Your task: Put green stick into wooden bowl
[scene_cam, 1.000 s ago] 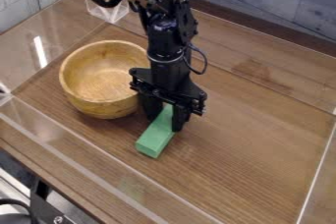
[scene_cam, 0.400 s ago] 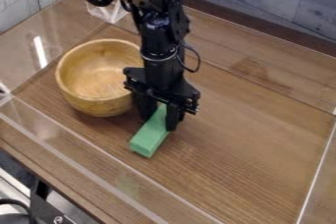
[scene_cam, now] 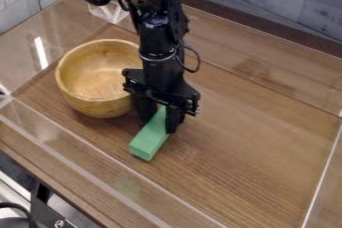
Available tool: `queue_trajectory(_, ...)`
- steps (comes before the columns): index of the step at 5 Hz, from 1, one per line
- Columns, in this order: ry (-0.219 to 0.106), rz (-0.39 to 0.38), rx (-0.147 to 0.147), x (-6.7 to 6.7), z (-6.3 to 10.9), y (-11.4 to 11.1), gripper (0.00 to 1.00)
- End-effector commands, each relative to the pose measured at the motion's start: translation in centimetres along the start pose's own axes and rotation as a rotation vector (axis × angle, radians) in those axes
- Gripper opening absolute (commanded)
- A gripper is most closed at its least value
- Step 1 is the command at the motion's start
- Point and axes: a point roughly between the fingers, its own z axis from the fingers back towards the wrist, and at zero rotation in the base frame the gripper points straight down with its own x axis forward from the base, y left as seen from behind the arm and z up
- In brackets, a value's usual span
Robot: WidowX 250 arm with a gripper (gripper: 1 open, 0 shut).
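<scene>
The green stick (scene_cam: 147,143) lies slanted on the wooden table just right of the wooden bowl (scene_cam: 83,107), its near end low on the table. My gripper (scene_cam: 160,122) points straight down over the stick's far end. Its black fingers (scene_cam: 175,120) stand on either side of that end and are closed against it. The bowl is upright and its hollow holds nothing. The stick's far tip is hidden between the fingers.
Clear plastic walls ring the table (scene_cam: 247,162): a low one along the front (scene_cam: 94,172) and one at the left behind the bowl (scene_cam: 34,47). The arm's black links and cables rise toward the upper left.
The gripper and the green stick have edged very slightly to the left together, toward the bowl. The fingers' spacing looks the same.
</scene>
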Motion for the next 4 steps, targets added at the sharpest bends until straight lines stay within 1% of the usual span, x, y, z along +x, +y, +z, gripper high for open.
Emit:
queue_trajectory(1,-0.041,0.013,-0.002,0.61,1.40,0.43,0.00)
queue_trajectory(4,-0.038,0.011,-0.014,0.67,2.06,0.60,0.00)
